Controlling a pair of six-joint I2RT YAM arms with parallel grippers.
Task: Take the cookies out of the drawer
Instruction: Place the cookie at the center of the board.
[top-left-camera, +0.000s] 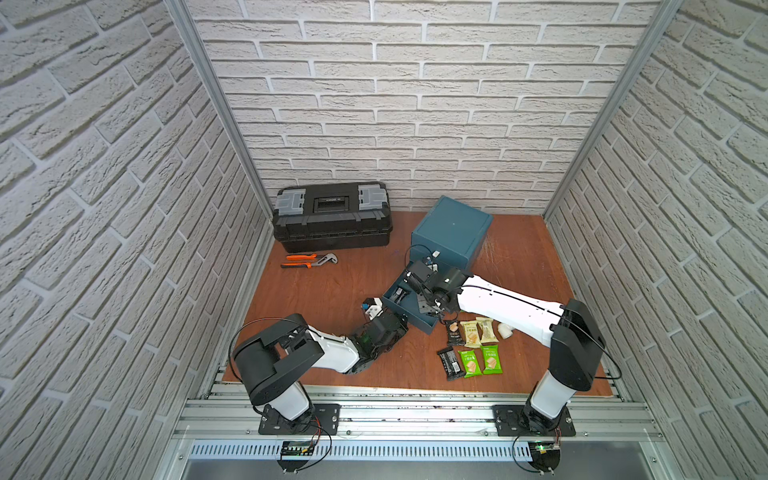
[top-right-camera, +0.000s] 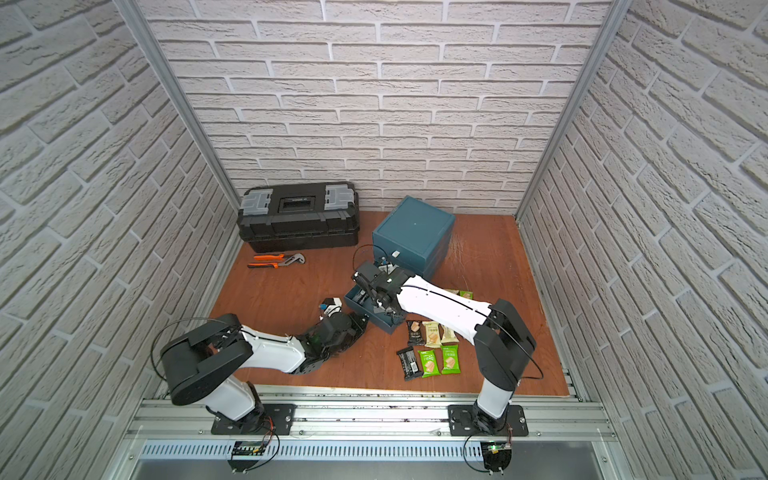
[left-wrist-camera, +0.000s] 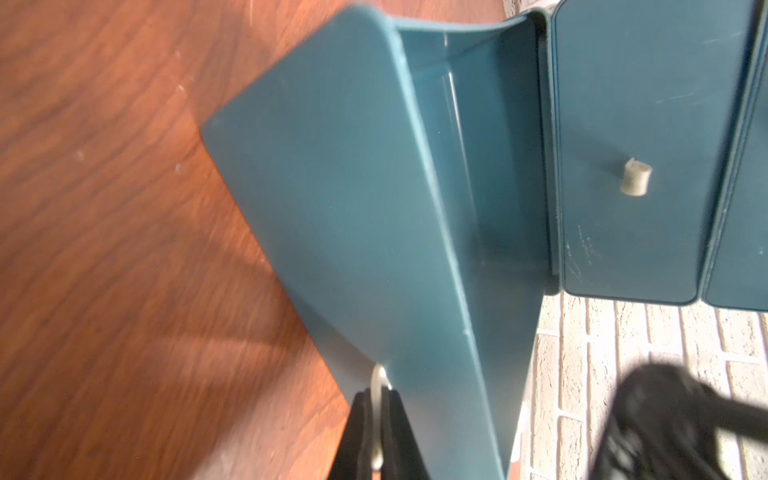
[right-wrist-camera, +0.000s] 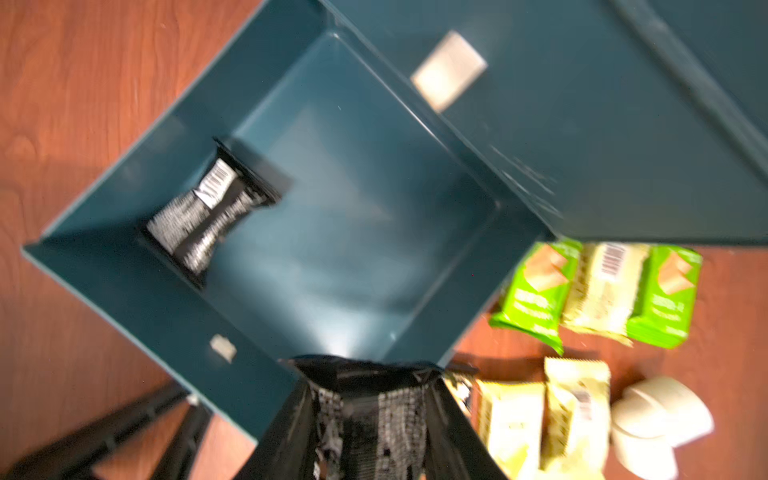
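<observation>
In both top views the drawer (top-left-camera: 419, 326) stands open, drawn out of the blue cabinet (top-left-camera: 451, 232) over the worktop (top-left-camera: 332, 299). The left pincer (top-left-camera: 399, 320) is at the drawer's front, and the right pincer (top-left-camera: 428, 307) reaches down over the open drawer. Cookies (top-left-camera: 473, 349) in black, cream and green wrappers lie in rows on the worktop just beside the drawer. A white elbow (top-left-camera: 506, 330) lies next to them. In a top view a few more green ones (top-right-camera: 461, 294) show past the right arm. A toolbox (top-left-camera: 332, 216) and pliers (top-left-camera: 309, 261) sit close together, near the back wall.

The left wrist view shows the left pincer (left-wrist-camera: 377, 415) pressed together on the pale knob (left-wrist-camera: 377, 378) of the drawer front (left-wrist-camera: 332, 187).

The right wrist view is blurred. The right pincer (right-wrist-camera: 370, 386) is pinching a black packet (right-wrist-camera: 374, 415) at the drawer's rim. One other packet (right-wrist-camera: 212, 212), also black, lies on the drawer floor close to a wall. Outside the drawer, green and cream cookies (right-wrist-camera: 598, 291) lie on the worktop, with the elbow (right-wrist-camera: 660, 419) beside them.
</observation>
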